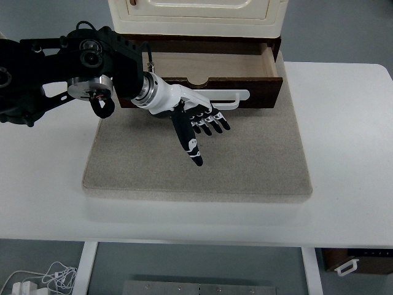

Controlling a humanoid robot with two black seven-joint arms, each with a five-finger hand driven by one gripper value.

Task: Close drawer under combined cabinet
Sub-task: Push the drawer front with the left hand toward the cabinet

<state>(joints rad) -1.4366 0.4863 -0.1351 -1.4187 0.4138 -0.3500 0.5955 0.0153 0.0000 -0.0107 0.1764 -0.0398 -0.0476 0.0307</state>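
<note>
Top view: left hand [195, 118] spread against drawer [245, 67] front

One cream cabinet [196, 15] stands at the far edge of the mat, with one open wooden drawer [212, 64] under it. One beige mat [245, 160] lies on one white table [350, 153]. One robot hand, the left hand [193, 123], shows; its fingers are spread and empty.

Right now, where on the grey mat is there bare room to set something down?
Bare: the grey felt mat right of and below the left hand, and the white table. Crowded: the strip before the open dark wooden drawer.
</note>
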